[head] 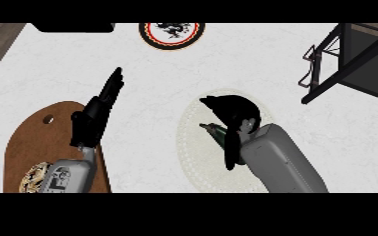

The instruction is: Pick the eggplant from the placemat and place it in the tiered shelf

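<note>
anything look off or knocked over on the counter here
Nothing stands out. The right robot hand is curled over the eggplant on the placemat, the tiered shelf stands at the right, the plate lies flat, and the left robot hand rests open above the cutting board.

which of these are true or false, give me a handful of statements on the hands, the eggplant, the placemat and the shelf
1. The right hand is curled over the dark eggplant on the round pale woven placemat. True.
2. The eggplant already lies in the dark metal tiered shelf. False: it is on the placemat, and the shelf stands apart at the upper right.
3. The left hand holds the eggplant. False: its fingers are straight and hold nothing, above the brown wooden cutting board.
4. A round plate with a red and black rim sits at the counter's far edge. True.
5. The placemat lies on the cutting board. False: it lies on the white counter, to the board's right.
</note>
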Tool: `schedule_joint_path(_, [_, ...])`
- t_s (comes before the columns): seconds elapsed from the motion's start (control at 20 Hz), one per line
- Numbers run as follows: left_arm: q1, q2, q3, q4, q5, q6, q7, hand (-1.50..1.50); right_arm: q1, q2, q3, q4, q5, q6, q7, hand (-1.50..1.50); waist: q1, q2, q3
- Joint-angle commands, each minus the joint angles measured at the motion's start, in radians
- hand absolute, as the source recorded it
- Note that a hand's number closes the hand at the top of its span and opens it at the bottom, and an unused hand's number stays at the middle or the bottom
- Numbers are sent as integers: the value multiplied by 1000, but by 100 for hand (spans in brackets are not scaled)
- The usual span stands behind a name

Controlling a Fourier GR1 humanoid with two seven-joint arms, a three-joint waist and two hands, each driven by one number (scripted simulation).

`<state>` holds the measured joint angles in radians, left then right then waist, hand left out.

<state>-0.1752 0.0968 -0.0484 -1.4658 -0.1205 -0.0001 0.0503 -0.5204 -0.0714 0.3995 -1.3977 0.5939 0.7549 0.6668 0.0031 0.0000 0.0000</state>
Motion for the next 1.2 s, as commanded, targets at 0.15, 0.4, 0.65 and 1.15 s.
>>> schedule_joint_path(0.15, [-64,2,40,14,-5,4,54,0,72,2,7,4,77,-13,-70,-150,-3,0,0])
schedule_joint_path(0.4, [3,-20,19,57,-31,3,-58,0,95,-16,-10,40,131,-21,-165,-150,-2,0,0])
schedule_joint_path(0.65, [-9,11,46,10,-2,-41,-5,0,36,-2,-45,113,151,27,-189,150,0,0,0])
schedule_joint_path(1.15, [-23,-6,56,11,-1,-37,16,0,102,-22,24,45,270,-28,-332,150,-2,0,0])
